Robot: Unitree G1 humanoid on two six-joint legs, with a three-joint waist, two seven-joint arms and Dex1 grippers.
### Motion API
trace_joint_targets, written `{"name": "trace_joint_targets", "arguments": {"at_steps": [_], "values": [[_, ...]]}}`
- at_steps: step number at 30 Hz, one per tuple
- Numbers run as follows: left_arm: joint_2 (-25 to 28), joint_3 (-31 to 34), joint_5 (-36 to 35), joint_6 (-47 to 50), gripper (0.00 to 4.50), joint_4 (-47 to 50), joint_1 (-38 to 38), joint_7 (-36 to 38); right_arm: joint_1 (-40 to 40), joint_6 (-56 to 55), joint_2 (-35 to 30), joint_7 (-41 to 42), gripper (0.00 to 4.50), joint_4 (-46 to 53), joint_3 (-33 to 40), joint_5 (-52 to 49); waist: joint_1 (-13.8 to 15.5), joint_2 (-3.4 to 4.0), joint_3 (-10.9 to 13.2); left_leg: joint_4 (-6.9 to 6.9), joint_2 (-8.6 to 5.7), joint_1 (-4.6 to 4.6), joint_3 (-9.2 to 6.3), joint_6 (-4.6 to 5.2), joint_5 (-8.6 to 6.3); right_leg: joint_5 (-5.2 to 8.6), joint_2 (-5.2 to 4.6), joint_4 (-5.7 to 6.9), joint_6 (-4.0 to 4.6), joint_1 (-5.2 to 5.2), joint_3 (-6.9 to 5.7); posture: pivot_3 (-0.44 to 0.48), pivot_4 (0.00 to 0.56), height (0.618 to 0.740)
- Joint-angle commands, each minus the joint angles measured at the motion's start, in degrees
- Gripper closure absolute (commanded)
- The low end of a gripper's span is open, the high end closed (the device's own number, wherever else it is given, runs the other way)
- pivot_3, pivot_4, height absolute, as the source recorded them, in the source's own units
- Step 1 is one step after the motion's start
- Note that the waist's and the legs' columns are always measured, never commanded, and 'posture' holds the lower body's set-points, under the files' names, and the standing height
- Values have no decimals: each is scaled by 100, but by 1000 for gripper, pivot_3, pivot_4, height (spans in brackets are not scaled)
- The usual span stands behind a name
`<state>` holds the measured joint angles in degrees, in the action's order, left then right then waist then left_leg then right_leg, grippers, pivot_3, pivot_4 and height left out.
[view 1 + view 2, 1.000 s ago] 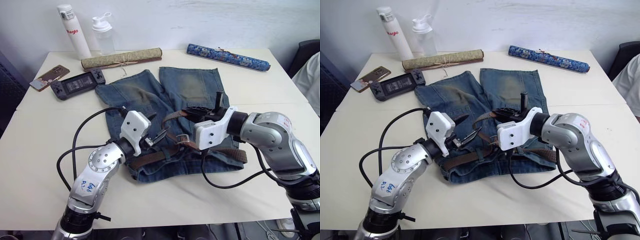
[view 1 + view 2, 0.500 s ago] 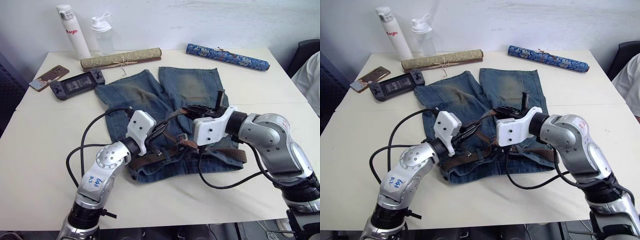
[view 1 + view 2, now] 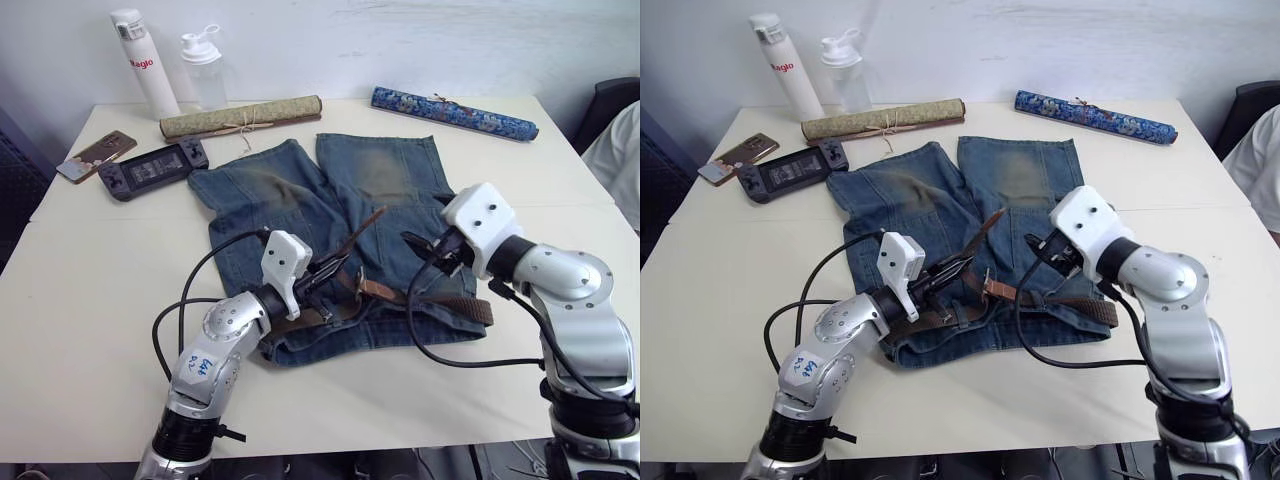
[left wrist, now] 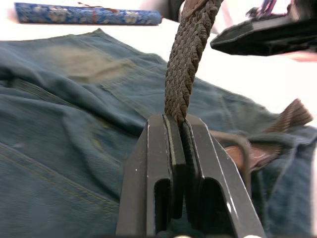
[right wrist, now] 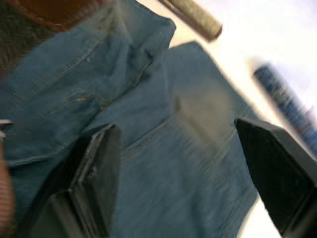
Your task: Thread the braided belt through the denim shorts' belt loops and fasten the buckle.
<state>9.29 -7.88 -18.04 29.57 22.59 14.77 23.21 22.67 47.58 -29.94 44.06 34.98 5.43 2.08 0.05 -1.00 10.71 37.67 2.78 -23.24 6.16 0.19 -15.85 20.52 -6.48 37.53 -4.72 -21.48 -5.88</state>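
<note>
Left gripper (image 3: pixel 322 276): nearest to us, low over the waistband at about 7 o'clock from the middle of the table; its jaws are pinched narrow on the free tail of the braided belt (image 4: pixel 187 59), which rises stiffly from between the fingers towards 1 o'clock.

Braided belt: the rest of the strap lies along the waistband of the denim shorts (image 3: pixel 375 180), running out to 3 o'clock, where it bends round the shorts' side.

Buckle (image 3: pixel 361 284): on the waistband just beside the left gripper, between the two grippers; we cannot tell whether the pin is engaged.

Belt loops: too small for us to pick out, so how many are threaded we cannot tell.

Right gripper (image 3: pixel 425 255): raised a little above the right half of the waistband, jaws spread wide and holding nothing.

Step in hand: we judge that we are bringing the tail round to the buckle, fastening not yet done.

Next move: we would need to aim the stiff tail at the frame, the open right gripper steadying the buckle.

Far side: an olive scroll (image 3: pixel 243 117) at 11 o'clock and a blue scroll (image 3: pixel 455 112) at 1 o'clock, both well apart from the work.
</note>
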Motion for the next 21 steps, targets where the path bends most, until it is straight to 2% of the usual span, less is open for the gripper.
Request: {"name": "trace_joint_targets", "arguments": {"at_steps": [1,5,7,8,14,15,21], "values": [[-341,189,-447,-246,4500,-69,22,72,-232,948,236,-263,559,805,241,-471,1,0,0,-2,-1,0,-2,0,0,0,0,-1,0,0,-1,0,150,717],[-406,196,-522,-271,4500,-142,81,132,-195,1794,761,-476,559,1438,489,-1121,-2,0,0,-3,-4,-1,-2,1,0,0,-2,-4,0,0,-1,0,150,717],[-380,174,-535,-248,4500,-108,71,150,-184,1983,799,-489,1083,1638,446,-1381,-7,0,0,-6,-4,-1,-3,1,-1,0,0,-5,0,-2,-1,0,150,717],[-370,170,-551,-226,4500,-86,60,156,-180,2028,811,-526,1381,1695,378,-1483,-8,0,0,-7,-5,-1,-2,1,-1,0,0,-5,0,-2,-1,0,150,717],[-301,117,-556,-198,4500,-36,36,214,-168,2041,974,-1086,4354,1583,-288,-1688,-12,0,0,-9,-6,-2,-2,1,-1,0,0,-9,0,-2,-1,0,150,717],[-301,110,-555,-195,4500,-29,43,210,-223,1940,914,-1164,4469,1477,-467,-1632,-12,0,0,-10,-6,-1,-2,1,-1,0,0,-9,0,-2,-1,0,150,717],[-254,106,-566,-192,4500,62,44,179,-545,1806,744,-1572,4469,1040,-998,-1553,-12,0,0,-12,-8,-2,-1,1,-1,0,-1,-11,0,-3,-1,0,150,717]]}}
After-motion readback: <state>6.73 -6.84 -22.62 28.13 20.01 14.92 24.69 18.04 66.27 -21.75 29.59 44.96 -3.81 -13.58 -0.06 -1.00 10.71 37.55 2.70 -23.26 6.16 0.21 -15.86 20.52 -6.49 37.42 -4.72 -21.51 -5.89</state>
